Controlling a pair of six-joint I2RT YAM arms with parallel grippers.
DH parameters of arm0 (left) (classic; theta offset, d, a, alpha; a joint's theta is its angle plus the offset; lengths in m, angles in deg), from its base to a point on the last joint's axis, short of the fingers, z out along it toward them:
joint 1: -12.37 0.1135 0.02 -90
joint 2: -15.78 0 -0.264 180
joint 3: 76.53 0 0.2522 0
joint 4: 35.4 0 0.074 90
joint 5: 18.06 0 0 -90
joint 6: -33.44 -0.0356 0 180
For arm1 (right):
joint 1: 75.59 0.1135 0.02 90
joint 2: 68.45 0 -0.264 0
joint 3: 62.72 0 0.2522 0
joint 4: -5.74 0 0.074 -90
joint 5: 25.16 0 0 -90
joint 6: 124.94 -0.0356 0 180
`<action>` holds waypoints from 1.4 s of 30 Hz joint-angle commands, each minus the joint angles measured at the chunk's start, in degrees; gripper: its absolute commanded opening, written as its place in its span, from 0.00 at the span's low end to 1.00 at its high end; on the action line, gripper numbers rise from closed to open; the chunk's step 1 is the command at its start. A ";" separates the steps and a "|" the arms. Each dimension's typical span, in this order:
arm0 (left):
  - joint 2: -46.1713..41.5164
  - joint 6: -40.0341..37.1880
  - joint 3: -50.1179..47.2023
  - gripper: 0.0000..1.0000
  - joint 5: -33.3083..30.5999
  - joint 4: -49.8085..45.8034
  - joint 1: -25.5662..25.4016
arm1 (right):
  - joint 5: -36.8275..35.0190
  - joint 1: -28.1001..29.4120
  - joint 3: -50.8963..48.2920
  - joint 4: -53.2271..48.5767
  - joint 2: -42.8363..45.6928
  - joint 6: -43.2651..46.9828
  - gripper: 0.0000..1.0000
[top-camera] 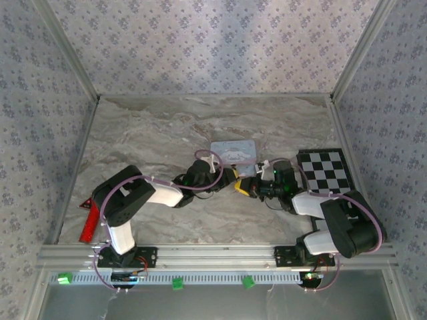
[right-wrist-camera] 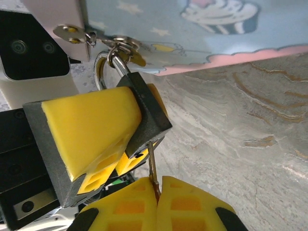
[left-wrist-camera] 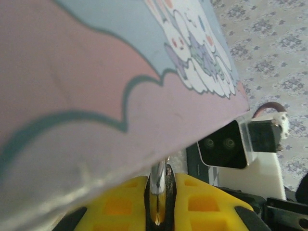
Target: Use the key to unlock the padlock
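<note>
The dark grey padlock point(right-wrist-camera: 148, 111) hangs by its silver shackle point(right-wrist-camera: 115, 60) from the hasp ring of a pastel cartoon-print box point(right-wrist-camera: 202, 33). My left gripper point(left-wrist-camera: 161, 182) is shut on the padlock, its yellow fingers point(right-wrist-camera: 91, 125) clamping both sides of the body. The thin key point(right-wrist-camera: 152, 161) runs from the padlock's underside into my right gripper point(right-wrist-camera: 157, 186), which is shut on it. In the top view both grippers meet at the table's middle, the left gripper point(top-camera: 230, 177) and the right gripper point(top-camera: 245, 187) just in front of the box point(top-camera: 233, 152).
A black-and-white checkerboard point(top-camera: 323, 170) lies on the marble table point(top-camera: 153, 133) to the right of the box. A red object point(top-camera: 90, 217) rests by the left edge. Patterned walls enclose the table. The right wrist camera point(left-wrist-camera: 225, 144) sits close beside the left fingers.
</note>
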 commanded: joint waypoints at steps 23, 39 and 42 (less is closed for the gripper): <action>-2.64 -0.96 -1.21 0.00 12.26 -0.19 -6.24 | -9.46 -4.05 0.41 10.43 3.83 -1.57 0.00; -1.19 5.21 -5.27 0.00 5.08 13.51 -6.50 | -13.01 -1.57 -3.03 28.95 -5.82 -12.96 0.00; -1.27 5.22 -5.27 0.00 4.46 13.37 -6.50 | -14.24 -0.38 -3.22 28.22 -5.23 -13.07 0.00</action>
